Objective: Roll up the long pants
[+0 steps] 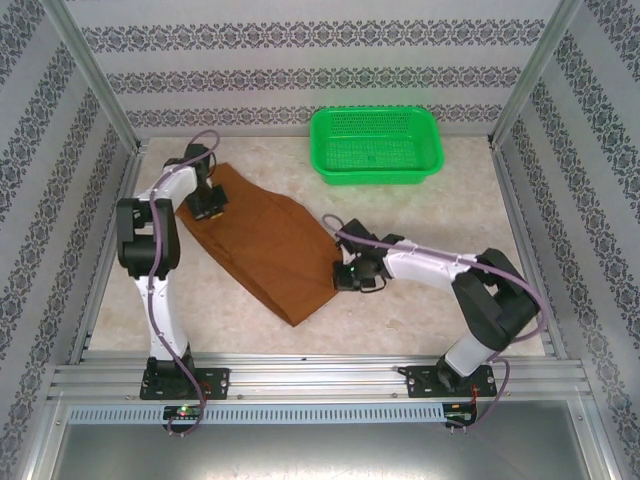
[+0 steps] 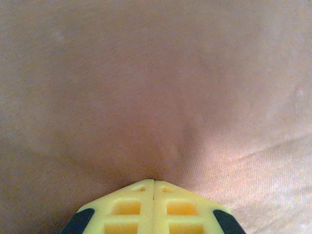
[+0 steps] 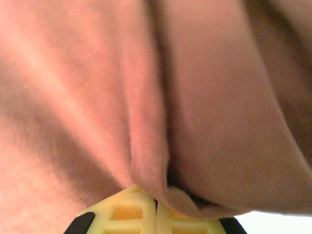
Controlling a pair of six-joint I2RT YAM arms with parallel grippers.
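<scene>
Long pants (image 1: 265, 245): folded into one rust-brown band lying slantwise on the table (image 1: 430, 225), from the far left corner toward the near middle, well apart from the green basket (image 1: 375, 173) at the far right.
Left gripper (image 1: 208, 210): down on the far-left end of the band. In the left wrist view its yellow fingertips (image 2: 131, 195) meet with no gap, and the creases in the cloth run in toward them, so it looks clamped on a small pinch of fabric.
Right gripper (image 1: 348, 278): at the band's right edge, near the lower end. In the right wrist view its tips are closed on a bunched fold of the pants, which rises between them.
Why held so: one pinch at each end probably lets the arms lift or turn an edge together to start the roll.
Progress: no rolled part is visible, so the roll appears not yet begun.
Hard to make out: waist and button cannot be found. How many layers each pinch takes is hidden. Both wrist views are close and soft.
</scene>
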